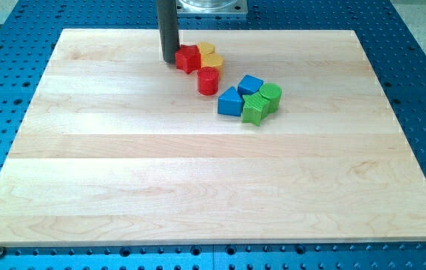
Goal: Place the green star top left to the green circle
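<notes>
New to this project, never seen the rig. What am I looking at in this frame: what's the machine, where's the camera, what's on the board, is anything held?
One camera looks down at a slant over a wooden board on a blue perforated table. The machine is a robot arm ending in a plain dark rod, with no gripper, so nothing is held; it only pushes blocks.

My tip sits near the view's top, touching or nearly touching the left side of a red star block. Behind that star are two yellow blocks, shapes unclear, and below them a red cylinder.

To the view's right is a second cluster: a blue cube, a blue triangle, the green star and the green circle.
</notes>
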